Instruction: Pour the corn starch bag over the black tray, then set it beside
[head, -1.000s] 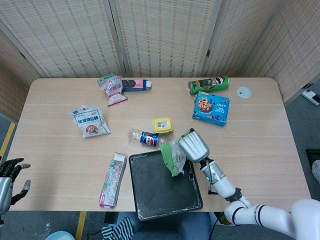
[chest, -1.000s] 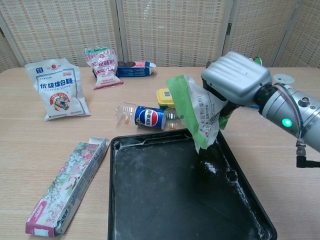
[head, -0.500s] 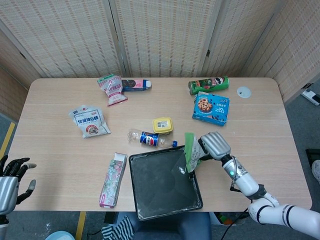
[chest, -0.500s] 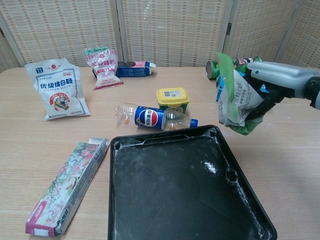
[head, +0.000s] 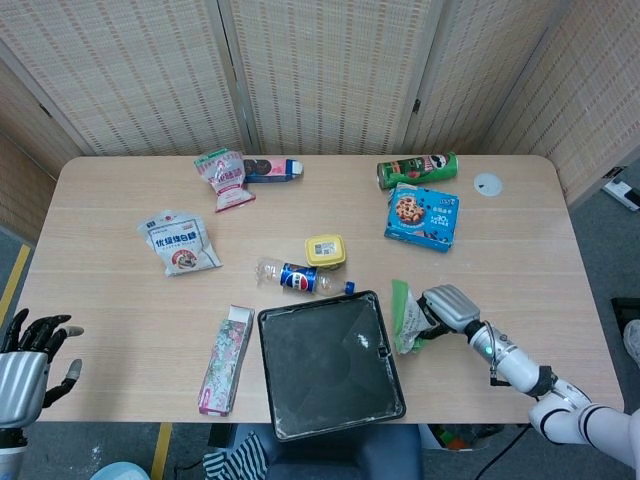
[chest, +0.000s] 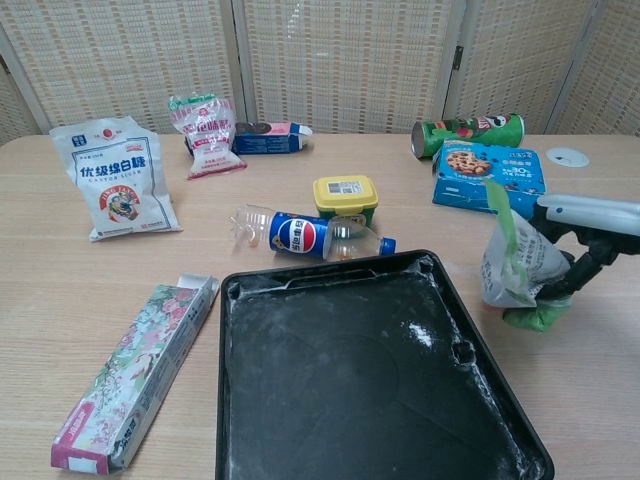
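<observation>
Corn starch bag (head: 405, 316) sits just right of the black tray (head: 330, 365), bottle (head: 297, 277) lying just beyond the tray's far edge.

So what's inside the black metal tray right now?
Inside the black metal tray lie only thin white powder traces, near its right side. No objects sit in it; nothing covers its floor.

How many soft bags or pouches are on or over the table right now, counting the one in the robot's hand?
3. The corn starch bag is in the right hand, right of the black tray. The white sugar bag lies at left. The pink snack bag is at the far edge.
</observation>
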